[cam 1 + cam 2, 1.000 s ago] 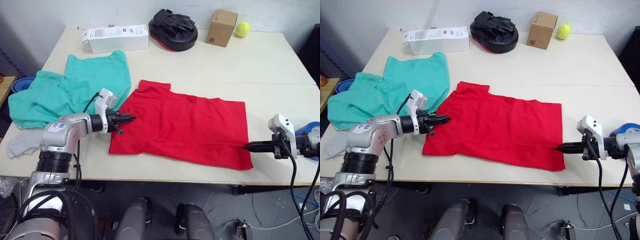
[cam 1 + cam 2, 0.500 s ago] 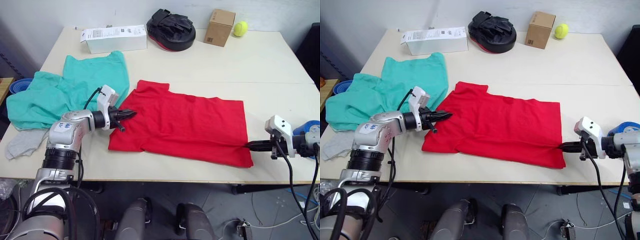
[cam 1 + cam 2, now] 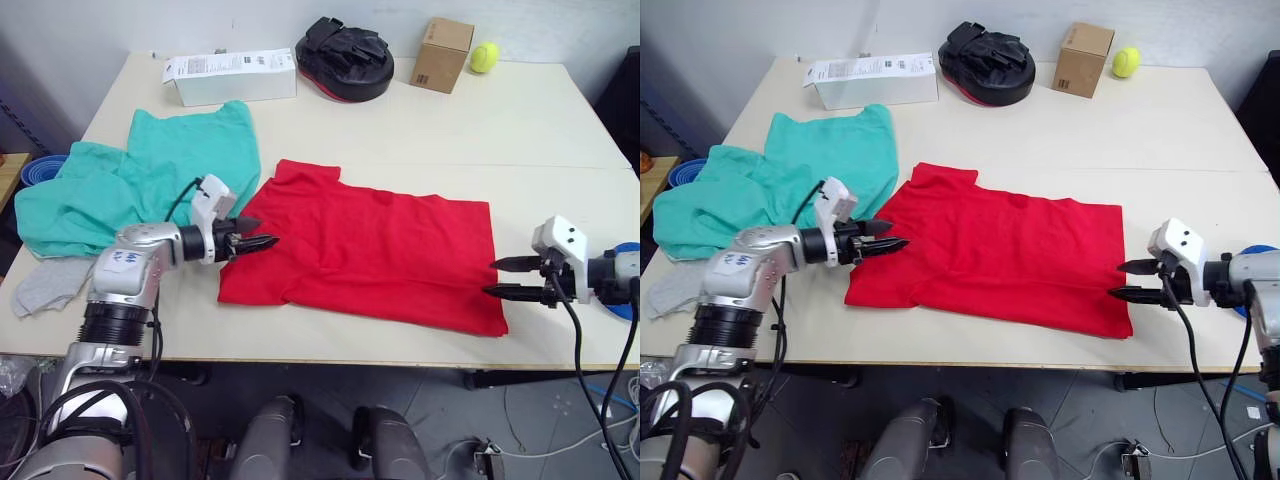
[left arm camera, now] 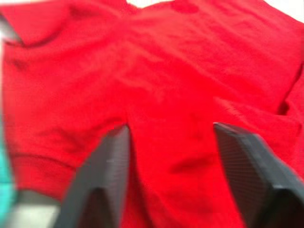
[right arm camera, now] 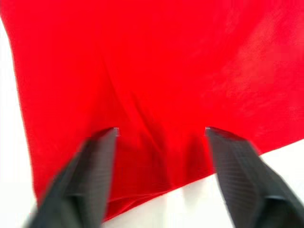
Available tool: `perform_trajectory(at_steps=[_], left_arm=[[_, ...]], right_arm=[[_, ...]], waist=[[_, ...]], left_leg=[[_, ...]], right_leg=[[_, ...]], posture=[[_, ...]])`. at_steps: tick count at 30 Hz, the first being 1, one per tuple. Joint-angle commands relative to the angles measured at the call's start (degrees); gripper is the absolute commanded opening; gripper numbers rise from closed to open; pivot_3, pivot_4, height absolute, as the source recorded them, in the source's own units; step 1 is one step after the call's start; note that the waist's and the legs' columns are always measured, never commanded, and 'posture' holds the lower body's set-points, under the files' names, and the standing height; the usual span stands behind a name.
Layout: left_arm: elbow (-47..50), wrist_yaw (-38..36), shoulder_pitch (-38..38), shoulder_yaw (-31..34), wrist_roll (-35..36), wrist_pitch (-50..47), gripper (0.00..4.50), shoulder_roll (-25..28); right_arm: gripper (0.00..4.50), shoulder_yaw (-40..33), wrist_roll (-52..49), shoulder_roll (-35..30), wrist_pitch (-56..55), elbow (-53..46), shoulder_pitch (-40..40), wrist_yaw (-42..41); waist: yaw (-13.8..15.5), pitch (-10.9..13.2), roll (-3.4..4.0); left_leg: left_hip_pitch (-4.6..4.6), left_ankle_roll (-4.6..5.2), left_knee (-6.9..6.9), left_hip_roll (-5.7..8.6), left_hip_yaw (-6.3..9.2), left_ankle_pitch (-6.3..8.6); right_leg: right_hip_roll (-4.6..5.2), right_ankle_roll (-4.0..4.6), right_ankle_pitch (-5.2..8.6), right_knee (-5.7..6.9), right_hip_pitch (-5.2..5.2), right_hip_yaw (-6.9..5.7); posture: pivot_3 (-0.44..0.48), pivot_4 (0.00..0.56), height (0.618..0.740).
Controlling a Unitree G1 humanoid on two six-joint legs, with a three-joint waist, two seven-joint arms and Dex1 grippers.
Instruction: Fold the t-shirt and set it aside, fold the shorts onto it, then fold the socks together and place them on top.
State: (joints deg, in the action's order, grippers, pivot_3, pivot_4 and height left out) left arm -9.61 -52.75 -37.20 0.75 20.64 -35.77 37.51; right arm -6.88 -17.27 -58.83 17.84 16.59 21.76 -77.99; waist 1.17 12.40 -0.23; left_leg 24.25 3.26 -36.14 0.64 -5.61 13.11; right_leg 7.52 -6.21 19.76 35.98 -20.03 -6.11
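Red cotton, the short-sleeved t-shirt (image 3: 375,250), lies spread flat on the pale wooden table (image 3: 500,120) and serves as our landmark. At its left edge we see the left gripper (image 3: 262,241) with its two black fingers parted, tips over the sleeve. At its right hem, near the front corner, we see the right gripper (image 3: 495,278), fingers likewise spread, one above the other. Left of the t-shirt lie the teal-green soft fabric shorts (image 3: 130,180), rumpled, their edge just beside the red sleeve. Nearer the table's front-left corner we note a light grey knit sock (image 3: 45,282). Beyond the t-shirt stand a white carton (image 3: 230,75), a black padded mitt (image 3: 345,58), a brown cardboard box (image 3: 442,55) and a yellow-green ball (image 3: 485,57).
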Motion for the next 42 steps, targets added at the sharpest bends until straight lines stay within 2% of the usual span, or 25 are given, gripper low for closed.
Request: perform_trajectory(at_steps=[1, 4, 6, 8, 12, 17, 18, 20, 21, 28, 32, 35, 39, 42], left_arm=[[10.0, -3.2, 0.7, 3.3, 4.7, -1.8, 4.46, 2.8], [18.9, -5.6, 2.5, 3.7, 10.4, -6.8, 4.49, 4.1], [22.4, -6.5, 4.3, 1.3, 10.6, -6.7, 4.5, 4.1], [22.6, -6.5, 6.1, -2.1, 7.1, -3.3, 4.11, 3.8], [16.5, -5.7, 8.9, -9.7, -2.2, 5.5, 2.94, 3.5], [13.1, -5.4, 12.2, -12.3, -7.8, 11.4, 1.27, 4.3], [12.5, -5.3, 12.6, -12.4, -9.0, 12.8, 0.95, 4.8], [11.4, -4.9, 13.0, -12.8, -11.1, 14.0, 0.26, 5.5], [11.4, -5.3, 13.3, -12.7, -11.3, 14.2, 0.06, 5.7], [11.2, -8.8, 15.2, -12.5, -11.1, 18.2, 0.06, 7.8], [12.4, -13.6, 16.2, -10.2, -6.8, 18.6, 0.06, 9.0], [10.1, -13.1, 15.5, -9.4, -7.4, 19.1, 0.06, 9.2], [9.1, -13.0, 14.5, -8.1, -6.2, 17.8, 0.06, 8.4], [10.2, -12.3, 14.0, -7.5, -4.6, 16.0, 0.06, 7.3]], right_arm=[[4.42, -4.5, -3.3, -1.6, 1.8, -6.1, -0.8, 0.7], [4.47, -5.1, -7.1, 0.0, 5.6, -14.6, -1.9, 1.8], [4.01, -3.7, -9.2, 1.6, 8.0, -21.1, -2.5, 3.3], [3.45, -2.0, -10.3, 3.1, 9.7, -25.6, -2.6, 4.5], [1.98, 5.1, -5.7, 8.0, 7.6, -29.7, -1.2, 9.0], [0.15, 12.3, 0.4, 12.6, 5.2, -30.8, -1.3, 14.1], [0.0, 13.2, 1.5, 13.2, 4.7, -30.7, -1.7, 15.1], [0.0, 14.5, 2.9, 13.7, 4.4, -30.8, -2.9, 16.2], [0.0, 15.0, 3.7, 13.7, 4.6, -30.7, -3.6, 16.7], [0.0, 14.0, 7.9, 10.0, 1.8, -25.9, -9.5, 17.0], [0.0, 8.9, 7.8, 3.8, -4.1, -21.3, -16.4, 14.2], [0.0, 4.7, 8.2, -0.2, -8.8, -14.9, -19.6, 13.0], [0.0, 0.8, 6.7, -1.9, -12.7, -9.1, -19.5, 11.8], [0.0, -3.3, -1.6, -0.2, -10.0, -11.9, -17.4, 8.6]], waist=[[0.0, 0.0, 0.0], [0.0, 0.0, 0.0], [-0.1, 0.0, 0.0], [-0.1, 0.0, 0.01], [0.0, 0.0, -0.03], [0.0, 0.0, -0.03], [0.2, 0.0, -0.04], [0.2, 0.0, -0.04], [0.2, 0.0, -0.05], [-0.4, -0.1, -0.11], [-0.2, -0.3, -0.32], [0.2, -0.5, -0.58], [0.1, -0.6, -0.67], [0.0, -0.5, -0.59]], left_leg=[[0.0, -0.15, 0.0, 0.0, 0.0, 0.09], [-0.01, -0.19, 0.02, 0.0, 0.0, 0.11], [-0.02, -0.2, 0.03, -0.02, 0.04, 0.11], [-0.04, -0.21, 0.04, -0.02, 0.03, 0.12], [-0.05, -0.22, 0.05, -0.02, -0.01, 0.11], [0.19, -0.21, 0.09, -0.02, -0.24, 0.11], [0.26, -0.2, 0.09, -0.02, -0.23, 0.11], [0.3, -0.18, 0.08, -0.02, -0.22, 0.1], [0.3, -0.18, 0.07, -0.02, -0.22, 0.1], [0.13, -0.19, 0.12, -0.06, -0.33, 0.11], [-0.01, -0.17, 0.19, -0.07, -0.36, 0.16], [-0.07, -0.15, 0.16, -0.08, -0.3, 0.18], [-0.16, -0.09, 0.11, -0.09, -0.25, 0.22], [-0.14, -0.1, 0.14, -0.12, -0.25, 0.22]], right_leg=[[0.0, 0.0, 0.0, 0.0, 0.0, 0.0], [0.01, 0.0, 0.0, -0.01, 0.01, 0.03], [0.0, 0.0, 0.0, -0.01, 0.02, 0.03], [-0.01, 0.0, 0.0, -0.01, 0.03, 0.05], [-0.01, 0.01, 0.0, -0.03, 0.02, 0.04], [0.03, 0.01, 0.0, 0.03, -0.39, 0.17], [0.04, 0.01, 0.0, 0.07, -0.47, 0.16], [0.05, 0.01, 0.0, 0.09, -0.5, 0.12], [0.06, 0.01, 0.0, 0.09, -0.5, 0.12], [0.06, 0.01, 0.0, 0.12, -0.43, 0.13], [0.09, 0.01, 0.0, 0.08, -0.32, 0.12], [0.11, 0.01, 0.0, -0.04, -0.16, 0.07], [0.16, 0.05, -0.08, -0.22, 0.04, 0.06], [0.16, 0.06, -0.08, -0.22, -0.01, 0.06]], posture=[[0.0, 0.15, 0.74], [0.0, 0.15, 0.74], [0.0, 0.15, 0.74], [0.0, 0.15, 0.74], [0.0, 0.15, 0.74], [0.0, 0.15, 0.74], [0.0, 0.15, 0.74], [0.0, 0.15, 0.74], [0.0, 0.15, 0.74], [0.0, 0.15, 0.74], [0.0, 0.15, 0.74], [0.0, 0.15, 0.74], [0.0, 0.15, 0.74], [0.0, 0.15, 0.74]])
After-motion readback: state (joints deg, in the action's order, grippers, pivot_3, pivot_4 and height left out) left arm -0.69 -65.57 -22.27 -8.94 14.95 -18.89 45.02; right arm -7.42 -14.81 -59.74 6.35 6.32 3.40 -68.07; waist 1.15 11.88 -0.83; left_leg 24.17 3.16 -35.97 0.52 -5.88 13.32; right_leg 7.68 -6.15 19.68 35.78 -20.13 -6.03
